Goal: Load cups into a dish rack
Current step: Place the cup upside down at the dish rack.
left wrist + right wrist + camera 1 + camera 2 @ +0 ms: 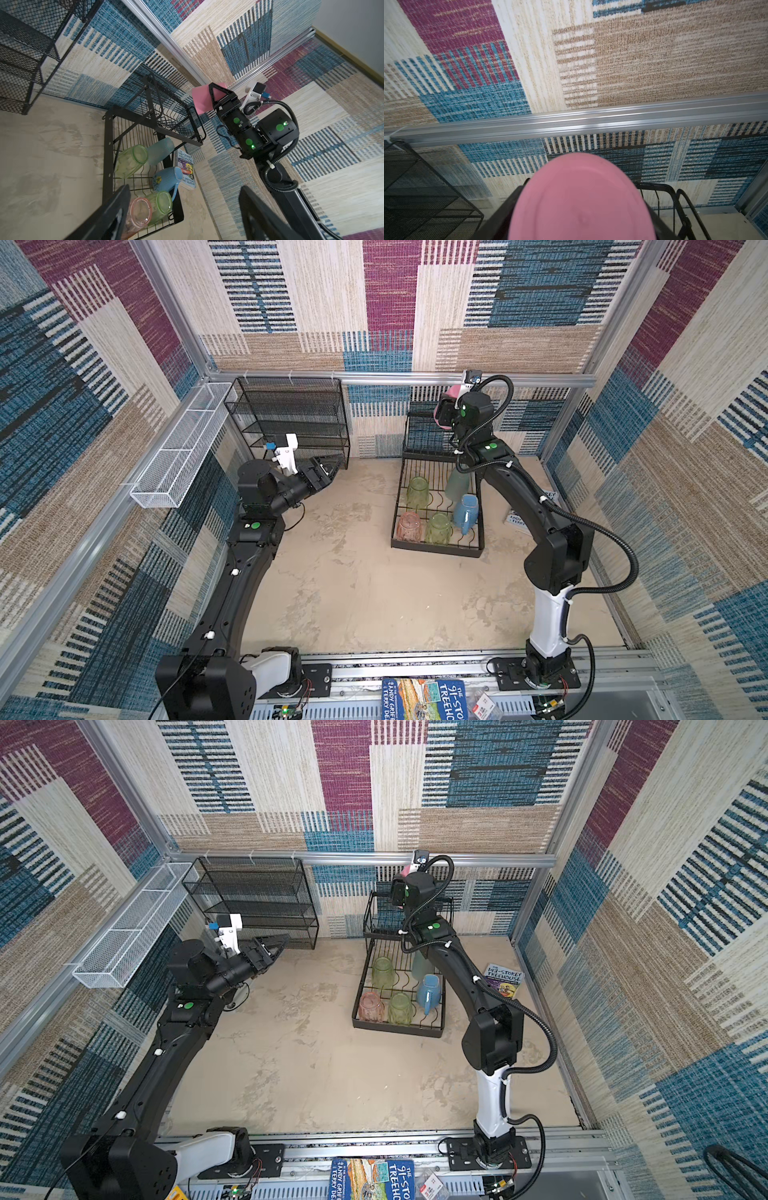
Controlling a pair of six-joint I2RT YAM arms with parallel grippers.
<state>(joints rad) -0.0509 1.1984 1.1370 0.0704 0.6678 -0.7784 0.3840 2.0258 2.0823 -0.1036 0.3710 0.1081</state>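
The black wire dish rack (436, 549) stands at the back right of the floor. Its lower tray holds two green tumblers (417, 491) (438, 527), a peach-pink cup (409, 526), a teal cup (457, 483) and a light-blue mug (465, 512). My right gripper (445, 405) hangs high over the rack's upper basket (172, 112), shut on an opaque pink cup (581, 187) whose base faces the wrist camera. The same pink cup (200, 99) shows between the fingers in the left wrist view. My left gripper (334, 466) is open and empty, out at the left near the mesh shelves.
A black mesh shelf unit (291, 418) stands at the back left, with a long white mesh basket (183, 448) on the left wall. One book (503, 979) lies right of the rack; another book (424, 699) lies at the front edge. An aluminium rail (374, 379) crosses the back wall.
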